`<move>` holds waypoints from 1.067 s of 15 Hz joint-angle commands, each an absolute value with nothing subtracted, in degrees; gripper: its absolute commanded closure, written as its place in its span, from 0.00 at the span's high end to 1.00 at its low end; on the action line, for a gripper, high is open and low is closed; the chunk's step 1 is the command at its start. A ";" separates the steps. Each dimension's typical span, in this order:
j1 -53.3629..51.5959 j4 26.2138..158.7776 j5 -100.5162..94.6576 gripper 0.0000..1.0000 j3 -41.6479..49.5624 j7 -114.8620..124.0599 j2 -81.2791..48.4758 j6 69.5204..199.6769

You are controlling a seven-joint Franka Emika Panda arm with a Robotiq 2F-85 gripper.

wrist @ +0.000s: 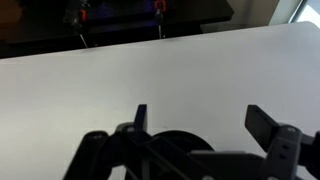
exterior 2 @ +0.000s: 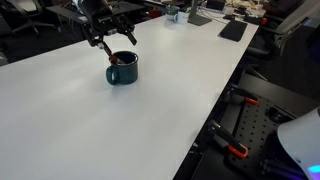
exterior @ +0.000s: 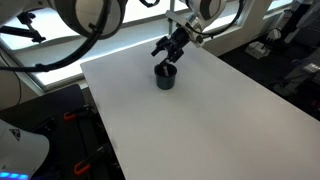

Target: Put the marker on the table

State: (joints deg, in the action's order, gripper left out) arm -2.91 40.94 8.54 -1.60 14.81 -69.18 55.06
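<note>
Gripper (exterior: 168,57) poised over the mug (exterior: 165,77) on the table (exterior: 210,120), marker not yet lifted out.
Your fingers are spread and hold nothing. Come straight down, centred on the marker (exterior 2: 118,60), and stay clear of the mug's rim before you pinch. An exterior view shows a reddish tip in the mug's mouth; the wrist view shows the finger spread clearly, but no marker.
</note>
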 commanded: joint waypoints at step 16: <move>-3.72 32.33 5.50 1.00 -0.41 15.39 -75.63 52.03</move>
